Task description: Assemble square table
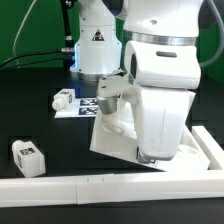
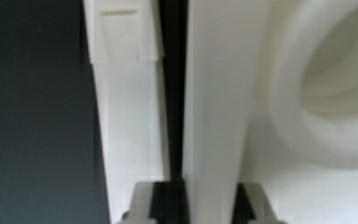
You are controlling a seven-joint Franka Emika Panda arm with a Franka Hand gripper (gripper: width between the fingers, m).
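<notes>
Your gripper (image 2: 197, 203) is clamped shut on the raised rim of the white square tabletop (image 1: 108, 135). In the wrist view the thin wall runs straight between the dark fingers (image 2: 151, 205). The tabletop lies inside the angle of the long white rail (image 1: 60, 188), close to it and seemingly tipped up on one side. Holding the rim probably lets you drag the tabletop against the rail to brace it. One tagged leg (image 1: 28, 155) lies just beside the rail, and another leg (image 1: 62, 98) lies well behind it.
</notes>
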